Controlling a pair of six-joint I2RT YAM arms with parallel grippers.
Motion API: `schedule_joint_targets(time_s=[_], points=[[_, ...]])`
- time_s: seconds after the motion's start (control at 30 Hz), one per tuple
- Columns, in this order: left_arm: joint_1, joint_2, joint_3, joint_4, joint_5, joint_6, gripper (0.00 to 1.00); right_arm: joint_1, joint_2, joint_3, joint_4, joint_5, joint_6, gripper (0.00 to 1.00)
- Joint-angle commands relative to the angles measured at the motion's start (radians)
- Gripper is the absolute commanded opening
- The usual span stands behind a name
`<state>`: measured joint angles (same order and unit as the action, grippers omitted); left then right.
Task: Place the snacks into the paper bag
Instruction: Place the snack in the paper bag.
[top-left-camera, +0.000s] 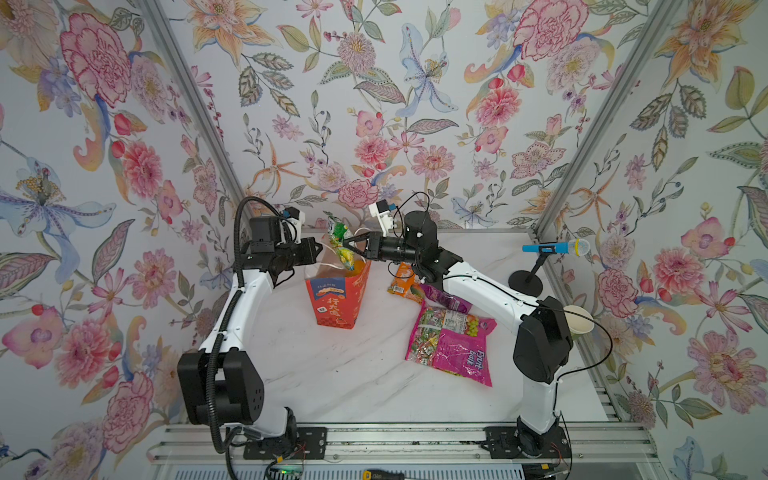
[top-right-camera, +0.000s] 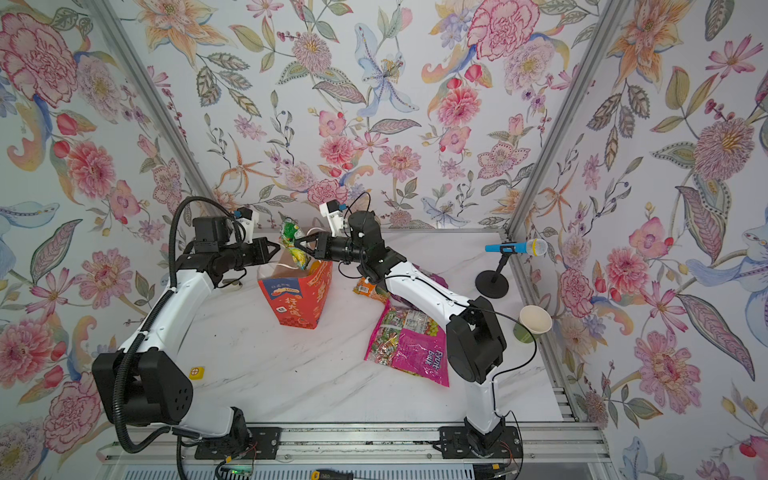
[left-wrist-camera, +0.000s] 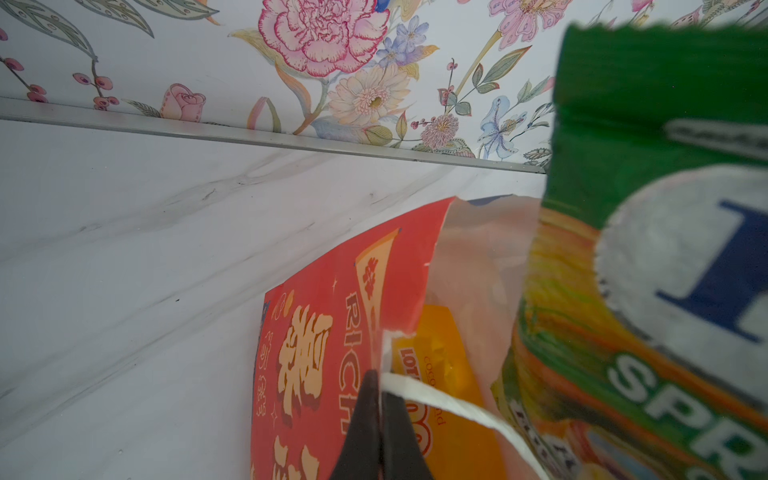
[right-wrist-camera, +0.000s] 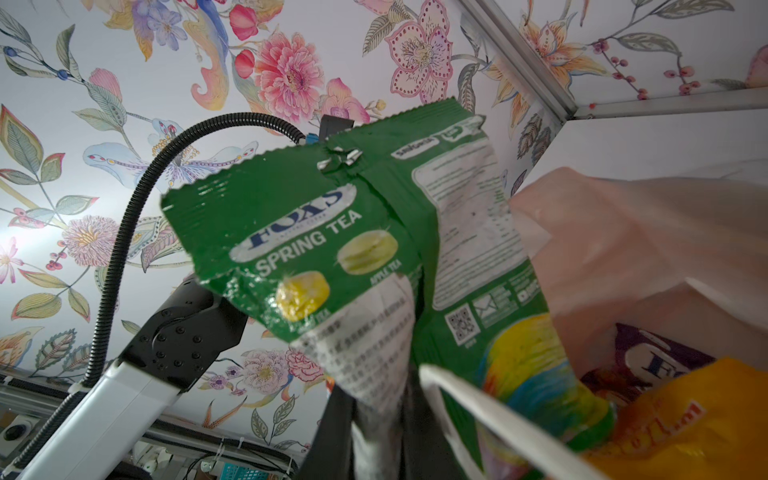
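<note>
Marble tabletop holds a red paper bag, rim pinched in the closed left gripper. The right gripper clamps a green packet above its opening.

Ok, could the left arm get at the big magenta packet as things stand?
Probably not. The left claw is shut on the rim of the paper bag, and the magenta packet lies flat beside the bag, on the robot's right side. It would have to let go first.
</note>
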<state>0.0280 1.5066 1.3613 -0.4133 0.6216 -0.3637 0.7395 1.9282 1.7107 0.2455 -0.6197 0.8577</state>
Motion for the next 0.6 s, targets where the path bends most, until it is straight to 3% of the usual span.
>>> schedule_joint_targets(time_s=[0.0,0.43,0.57], points=[[0.013,-0.034,-0.007,0.035,0.009,0.007,0.0,-0.011,-0.073,-0.004,0.117,0.026,0.019,0.0],[0.014,-0.036,-0.007,0.033,0.007,0.009,0.0,-0.006,-0.084,-0.082,0.118,0.07,0.031,0.02],[0.013,-0.037,-0.009,0.035,0.007,0.008,0.0,-0.006,-0.089,-0.097,0.118,0.074,0.032,0.19]])
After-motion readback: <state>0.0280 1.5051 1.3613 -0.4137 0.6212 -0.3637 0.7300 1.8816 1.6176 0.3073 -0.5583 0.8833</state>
